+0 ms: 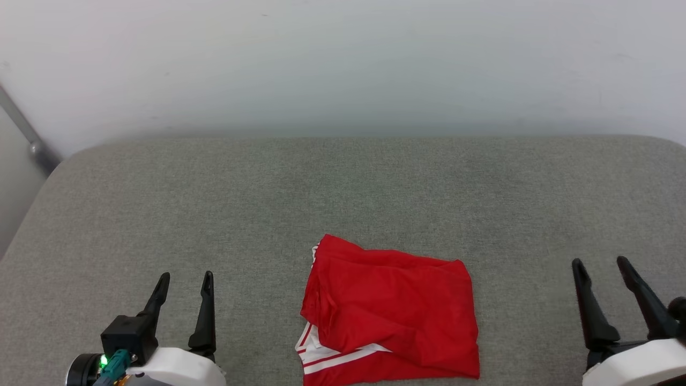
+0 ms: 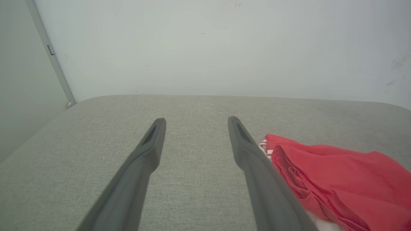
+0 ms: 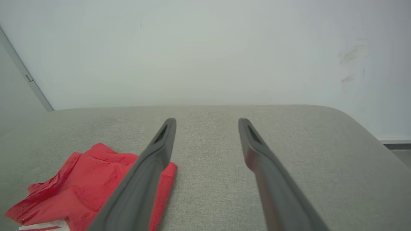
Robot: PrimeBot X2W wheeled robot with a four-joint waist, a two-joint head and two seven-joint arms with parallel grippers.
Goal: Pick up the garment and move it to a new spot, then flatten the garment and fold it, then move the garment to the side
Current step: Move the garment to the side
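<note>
The garment (image 1: 390, 313) lies folded into a rough red rectangle near the front middle of the grey padded surface, with red-white striped trim showing at its lower left. My left gripper (image 1: 185, 277) stands open at the lower left, well clear of the cloth. My right gripper (image 1: 601, 263) stands open at the lower right, also apart from it. In the left wrist view the garment (image 2: 340, 176) lies to the right of my open left gripper (image 2: 196, 121). In the right wrist view the garment (image 3: 83, 186) lies to the left of my open right gripper (image 3: 207, 121).
The grey fabric surface (image 1: 343, 193) has rounded far corners and ends at a pale wall (image 1: 343, 64). A thin metal bar (image 1: 24, 131) runs down the wall at the far left.
</note>
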